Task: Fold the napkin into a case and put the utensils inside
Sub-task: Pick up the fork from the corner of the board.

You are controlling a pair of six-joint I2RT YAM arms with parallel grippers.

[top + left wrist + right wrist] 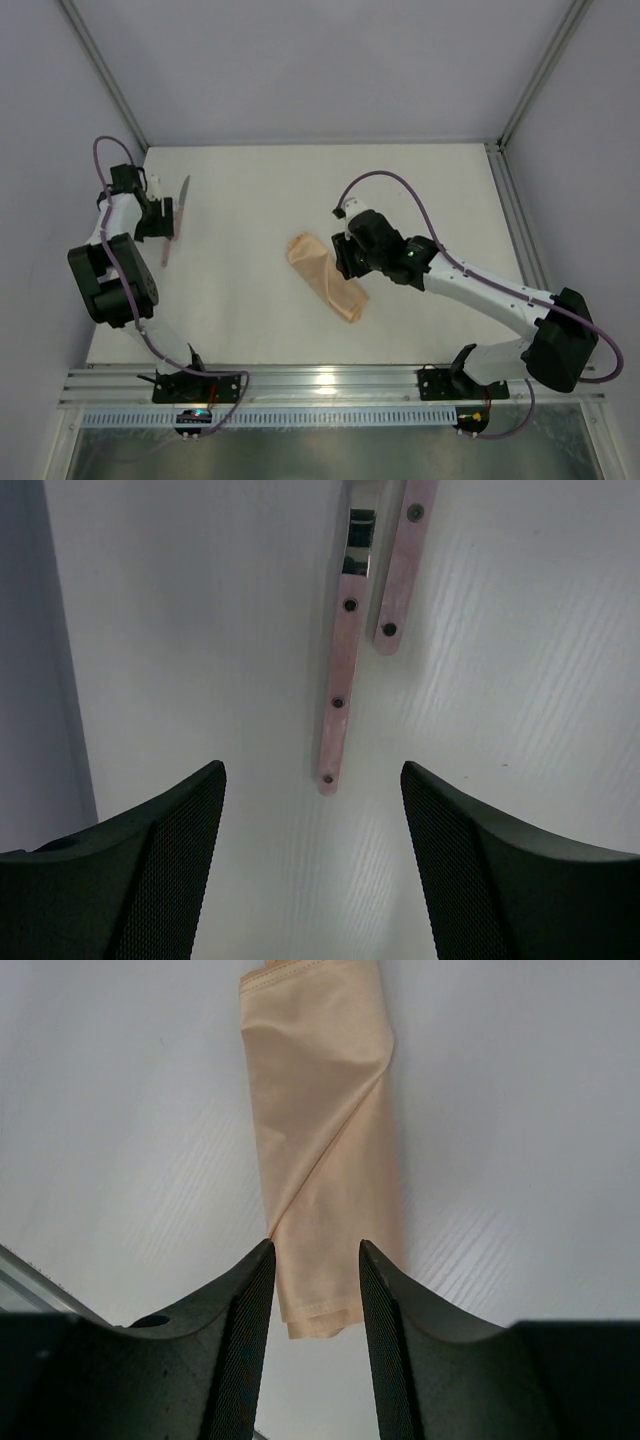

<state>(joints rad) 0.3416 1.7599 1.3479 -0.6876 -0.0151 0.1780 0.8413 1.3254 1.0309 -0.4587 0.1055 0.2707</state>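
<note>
Top external: case [327,277] on table [420,190], utensils [183,200] well apart, far left.

You had nothing to read in any of the three views: no word, number, label or brand showed. The case [325,1160], the utensils [340,710] and the table [420,190] were plain, unmarked surfaces. If any marking stood on the dark housing of the right arm [480,285] in the top view, it was too small for you to make out.
</note>
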